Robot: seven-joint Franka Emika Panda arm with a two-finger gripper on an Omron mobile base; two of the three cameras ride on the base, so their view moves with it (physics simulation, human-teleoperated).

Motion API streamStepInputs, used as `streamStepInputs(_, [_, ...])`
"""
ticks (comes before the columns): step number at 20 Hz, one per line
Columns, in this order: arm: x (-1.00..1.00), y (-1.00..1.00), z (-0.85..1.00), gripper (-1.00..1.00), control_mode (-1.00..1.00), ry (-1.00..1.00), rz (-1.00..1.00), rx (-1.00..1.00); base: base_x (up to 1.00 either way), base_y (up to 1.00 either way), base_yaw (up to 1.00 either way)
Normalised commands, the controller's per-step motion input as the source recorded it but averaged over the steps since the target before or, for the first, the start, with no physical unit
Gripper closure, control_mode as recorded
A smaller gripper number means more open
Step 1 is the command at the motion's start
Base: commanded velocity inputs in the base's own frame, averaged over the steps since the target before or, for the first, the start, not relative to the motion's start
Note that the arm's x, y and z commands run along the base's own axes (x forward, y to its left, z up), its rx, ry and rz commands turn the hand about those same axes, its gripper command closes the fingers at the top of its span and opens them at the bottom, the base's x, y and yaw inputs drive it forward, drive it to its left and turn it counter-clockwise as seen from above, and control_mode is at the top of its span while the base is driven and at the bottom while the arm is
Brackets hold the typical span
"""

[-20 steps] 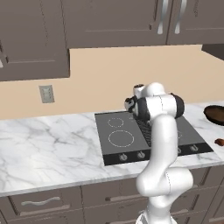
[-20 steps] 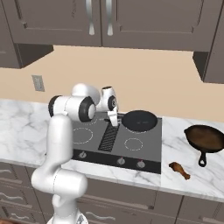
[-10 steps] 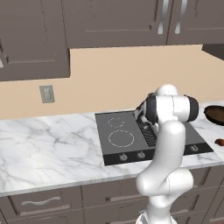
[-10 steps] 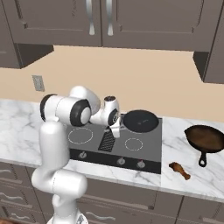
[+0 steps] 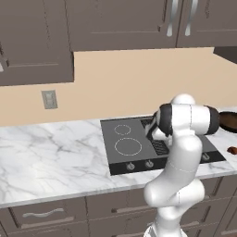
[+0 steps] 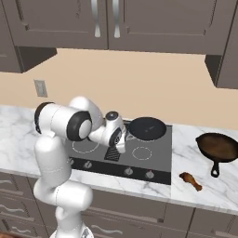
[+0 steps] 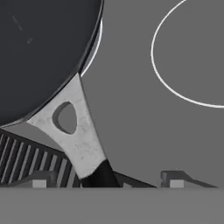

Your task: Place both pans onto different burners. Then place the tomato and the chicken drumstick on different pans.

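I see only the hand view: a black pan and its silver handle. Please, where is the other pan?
Observer: The deeper glossy brown pan lies on the marble counter, right of the dark grey cooktop.
Operator: And the chicken drumstick?
Observer: The small orange-brown drumstick lies on the counter, nearer the front edge than the brown pan.
Operator: On which burner sits the black pan?
Observer: The flat matte-black skillet sits at the cooktop's rear right.

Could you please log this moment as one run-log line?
flat matte-black skillet: on burner | gripper: open over its handle | glossy brown pan, orange-brown drumstick: on counter
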Motion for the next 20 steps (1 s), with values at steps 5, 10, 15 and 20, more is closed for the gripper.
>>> streamStepInputs(5, [-0.17, 0.37, 0.04, -1.00, -1.00, -0.17, 0.00, 0.00, 0.00, 0.00, 0.00])
streamStepInputs(10, [-0.32, 0.30, 0.30, -1.00, -1.00, -0.20, -0.02, 0.00, 0.00, 0.00, 0.00])
streamStepInputs(15, [-0.16, 0.38, 0.49, -1.00, -1.00, -0.27, -0.02, -0.01, 0.00, 0.00, 0.00])
streamStepInputs(20, [-0.23, 0.36, 0.54, -1.00, -1.00, -0.28, 0.00, -0.01, 0.00, 0.00, 0.00])
